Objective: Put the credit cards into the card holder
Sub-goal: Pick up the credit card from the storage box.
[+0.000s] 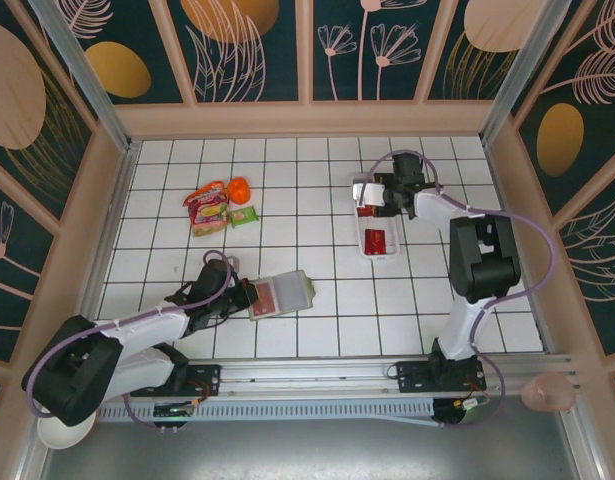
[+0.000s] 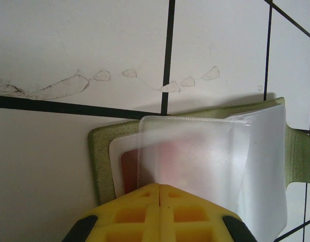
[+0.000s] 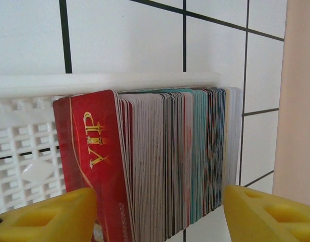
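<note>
Tabletop (image 1: 317,190): right pincer (image 3: 160,212) apart astride credit cards (image 3: 175,151); left pincer (image 2: 160,190) closed at card holder (image 2: 99,151)

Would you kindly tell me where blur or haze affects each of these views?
Top external: evenly lit and sharp. Left wrist: left gripper blurred close-up; a clear sleeve hazes the credit card. Right wrist: card stack crisp, right gripper soft.

Card holder (image 1: 295,291): I see it lying open and flat on the white tiles, olive-green, with a red card (image 2: 128,170) tucked under its clear sleeve.
Credit cards (image 3: 175,161): I see a thick stack standing on edge in the white tray (image 3: 119,81), with a red VIP card (image 3: 94,146) at the front.
</note>
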Controlling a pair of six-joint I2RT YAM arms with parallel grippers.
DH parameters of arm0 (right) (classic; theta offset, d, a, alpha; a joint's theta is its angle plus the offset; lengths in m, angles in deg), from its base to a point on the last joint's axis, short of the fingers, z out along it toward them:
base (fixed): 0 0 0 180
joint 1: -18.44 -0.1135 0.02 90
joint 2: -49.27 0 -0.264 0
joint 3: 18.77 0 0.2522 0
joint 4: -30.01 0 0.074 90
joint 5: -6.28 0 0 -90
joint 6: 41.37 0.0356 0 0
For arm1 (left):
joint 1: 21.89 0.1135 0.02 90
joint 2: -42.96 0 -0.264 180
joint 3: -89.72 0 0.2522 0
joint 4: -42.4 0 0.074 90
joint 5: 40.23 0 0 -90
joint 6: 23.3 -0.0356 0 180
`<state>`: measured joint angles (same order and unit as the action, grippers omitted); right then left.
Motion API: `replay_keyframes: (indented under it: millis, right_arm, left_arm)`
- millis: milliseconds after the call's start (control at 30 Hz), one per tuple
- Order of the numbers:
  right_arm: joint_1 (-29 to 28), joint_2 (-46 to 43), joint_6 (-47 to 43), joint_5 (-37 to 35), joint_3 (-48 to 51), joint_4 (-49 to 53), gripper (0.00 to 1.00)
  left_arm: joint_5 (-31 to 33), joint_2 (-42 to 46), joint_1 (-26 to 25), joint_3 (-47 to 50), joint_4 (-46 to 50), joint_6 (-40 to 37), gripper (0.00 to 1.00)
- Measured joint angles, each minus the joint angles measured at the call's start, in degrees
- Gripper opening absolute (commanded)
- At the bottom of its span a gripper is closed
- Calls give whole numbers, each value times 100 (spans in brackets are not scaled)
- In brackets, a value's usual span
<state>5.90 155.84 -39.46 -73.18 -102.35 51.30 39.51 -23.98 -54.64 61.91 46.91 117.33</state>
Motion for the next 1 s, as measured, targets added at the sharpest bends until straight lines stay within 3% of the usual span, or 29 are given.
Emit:
replay_keyframes:
  millis: [467, 1000]
  right_arm:
    - [-146, 267, -452, -103, -44, -7, 72]
    - [-214, 382, -761, -452, -11, -356, 51]
  left_arm:
    - [-20, -83, 0, -22, -83, 0, 0]
    - [-22, -79, 0, -22, -83, 0, 0]
